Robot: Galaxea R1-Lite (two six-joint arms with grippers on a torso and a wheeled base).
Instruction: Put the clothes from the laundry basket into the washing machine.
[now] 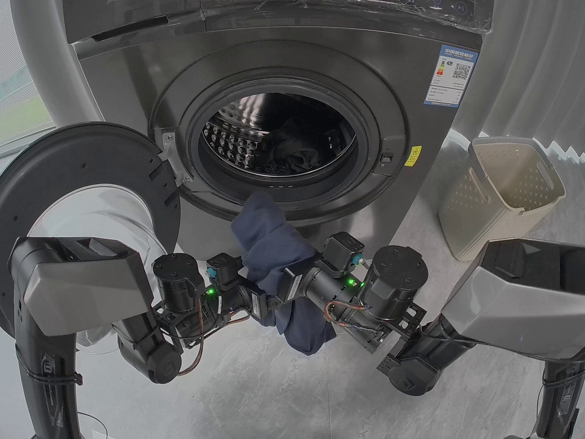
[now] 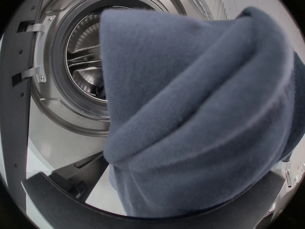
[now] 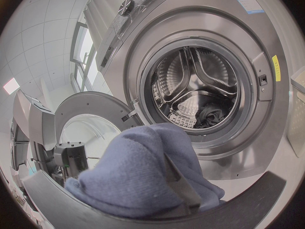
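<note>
The door (image 1: 79,160) stands swung wide on the left, well out of the way, so nothing blocks the path in. The left gripper (image 1: 268,307) is buried in the blue garment (image 1: 268,245), and I cannot tell how it is set under all that cloth. The garment hangs bunched between the two arms just in front of the machine (image 1: 365,80). Its far end lies up near the lower lip of the opening, and a loose tail droops toward the floor. Behind it the drum (image 1: 244,129) is open, with a dark piece (image 1: 292,147) already lying at the bottom. The right gripper (image 1: 283,296) meets the cloth from the other side. One finger (image 3: 179,180) lies pressed along the fabric while the rest is wrapped in it, so to my eye it is clamped on the garment. The step, as I judge it, is feeding this piece through the opening. To do that well, both arms should rise together until the bundle clears the lip, then push deep toward the back of the drum before letting go. Otherwise the hanging tail may snag on the rubber seal or slide back out onto the floor. On the right the basket (image 1: 487,214) sits beside the machine, and I see nothing left in it.
</note>
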